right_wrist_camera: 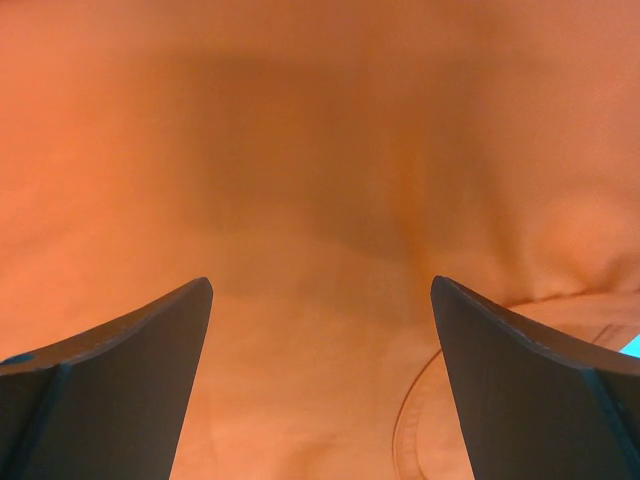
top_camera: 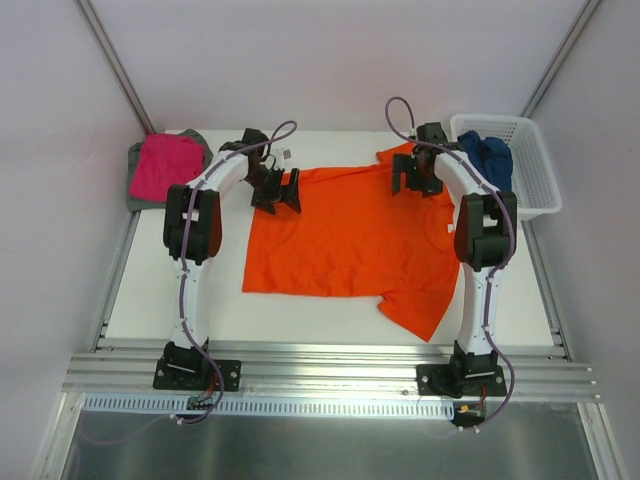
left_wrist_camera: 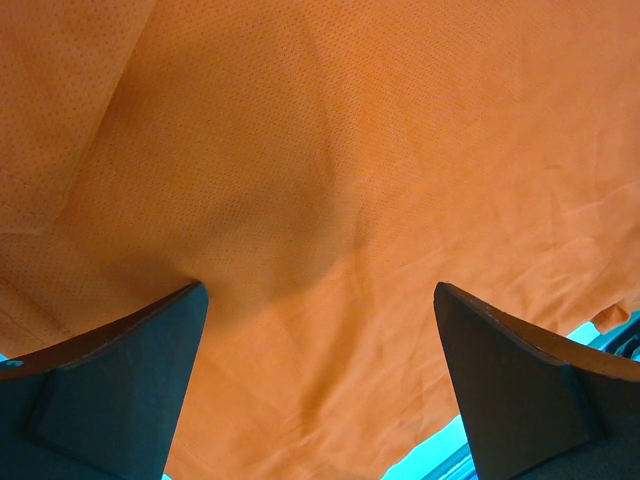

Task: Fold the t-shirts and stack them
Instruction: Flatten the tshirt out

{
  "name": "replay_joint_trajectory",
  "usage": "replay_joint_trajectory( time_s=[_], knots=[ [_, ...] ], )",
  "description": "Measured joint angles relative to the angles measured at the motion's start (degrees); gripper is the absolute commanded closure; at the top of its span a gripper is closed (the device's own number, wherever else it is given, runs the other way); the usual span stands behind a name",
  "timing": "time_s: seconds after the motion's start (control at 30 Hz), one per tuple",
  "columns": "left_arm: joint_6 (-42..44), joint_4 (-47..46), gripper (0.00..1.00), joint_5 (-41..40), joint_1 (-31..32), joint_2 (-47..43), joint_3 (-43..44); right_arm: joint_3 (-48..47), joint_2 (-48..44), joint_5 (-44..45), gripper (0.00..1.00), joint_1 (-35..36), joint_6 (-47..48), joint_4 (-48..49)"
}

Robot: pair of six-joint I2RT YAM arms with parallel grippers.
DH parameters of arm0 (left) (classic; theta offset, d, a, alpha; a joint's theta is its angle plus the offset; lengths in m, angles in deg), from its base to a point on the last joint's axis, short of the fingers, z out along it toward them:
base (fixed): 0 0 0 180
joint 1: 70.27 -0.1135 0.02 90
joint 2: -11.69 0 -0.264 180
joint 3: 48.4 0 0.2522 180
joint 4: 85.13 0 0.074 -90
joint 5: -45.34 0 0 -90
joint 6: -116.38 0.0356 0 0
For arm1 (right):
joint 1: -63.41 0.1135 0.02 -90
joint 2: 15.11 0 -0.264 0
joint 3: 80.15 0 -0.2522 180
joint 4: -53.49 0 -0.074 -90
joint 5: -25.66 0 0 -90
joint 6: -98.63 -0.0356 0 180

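The bright orange t-shirt (top_camera: 350,235) lies spread flat in the middle of the table, one sleeve hanging toward the front right. My left gripper (top_camera: 277,190) is open just above its far left corner; the cloth (left_wrist_camera: 330,200) fills the left wrist view between the fingers. My right gripper (top_camera: 415,178) is open above the far right edge by the collar; orange cloth (right_wrist_camera: 320,180) fills that view too. The magenta pink t-shirt (top_camera: 165,165) lies folded on the grey t-shirt (top_camera: 136,192) at the far left. The dark blue t-shirt (top_camera: 490,158) sits in the basket.
A white plastic lattice basket (top_camera: 530,175) stands at the far right corner of the table. White walls close in on both sides and behind. An aluminium rail (top_camera: 320,365) runs along the near edge by the arm bases.
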Motion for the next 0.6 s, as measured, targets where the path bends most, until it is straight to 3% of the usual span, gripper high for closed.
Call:
replay_joint_trajectory(
  time_s=[0.37,0.6],
  knots=[
    [-0.48,-0.87,0.01,1.2,-0.02,-0.2,-1.01,5.11,-0.13,1.64,0.04,0.22,-1.49,-1.22],
    [-0.83,-1.99,0.01,1.92,0.0,-3.23,-6.19,8.7,-2.4,1.09,0.04,2.1,-3.8,-1.22]
  ],
)
